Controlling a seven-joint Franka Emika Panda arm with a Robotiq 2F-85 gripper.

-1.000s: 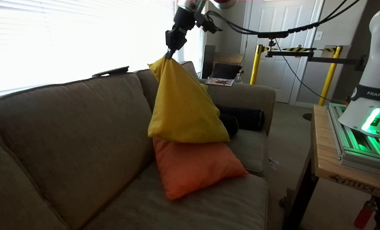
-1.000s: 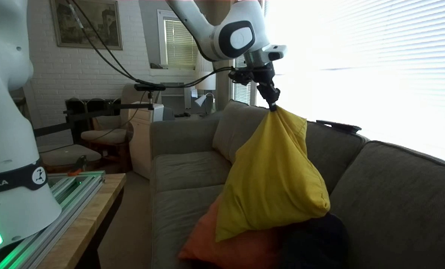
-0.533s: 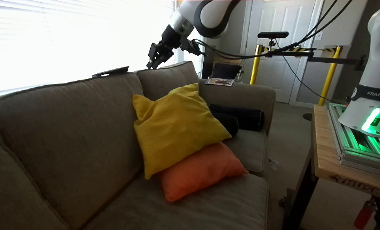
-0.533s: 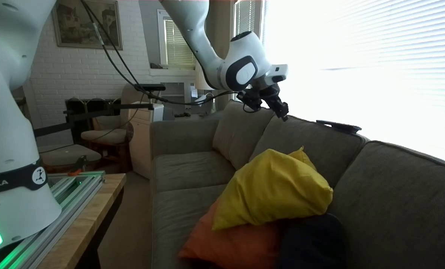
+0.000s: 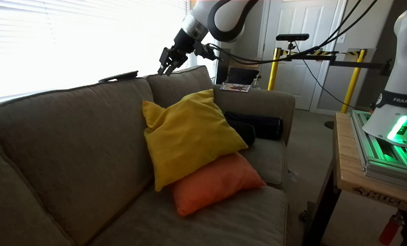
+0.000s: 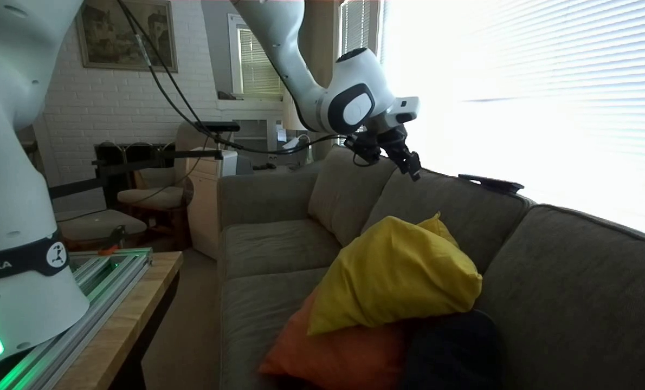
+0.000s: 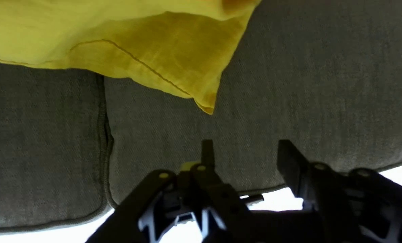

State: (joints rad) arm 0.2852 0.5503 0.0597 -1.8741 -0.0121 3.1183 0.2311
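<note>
On a fabric sofa (image 5: 87, 143) in an exterior view, a creased yellow cushion (image 5: 193, 136) is resting on an orange cushion (image 5: 217, 181); in an exterior view, a jointed gripper (image 6: 415, 173) is hovering above; the wrist view is showing fingers (image 7: 207, 155) spread.

"Where does your claw (image 6: 413, 174) sit in an exterior view?"

"My claw hangs above the yellow cushion (image 6: 395, 273), apart from it, its tips showing against the sofa back (image 6: 471, 216)."

"And beneath that?"

"Farther below my claw, the yellow cushion partly covers an orange cushion (image 6: 339, 355) and a dark, shadowed thing (image 6: 455, 349)."

"What about either side?"

"Right of my claw as seen there, a flat dark object (image 6: 492, 183) lies atop the sofa back, beside the bright window (image 6: 561, 119). Well left of my claw, a framed picture (image 6: 127, 35) hangs higher and a wooden table (image 6: 137, 303) stands lower."
</note>
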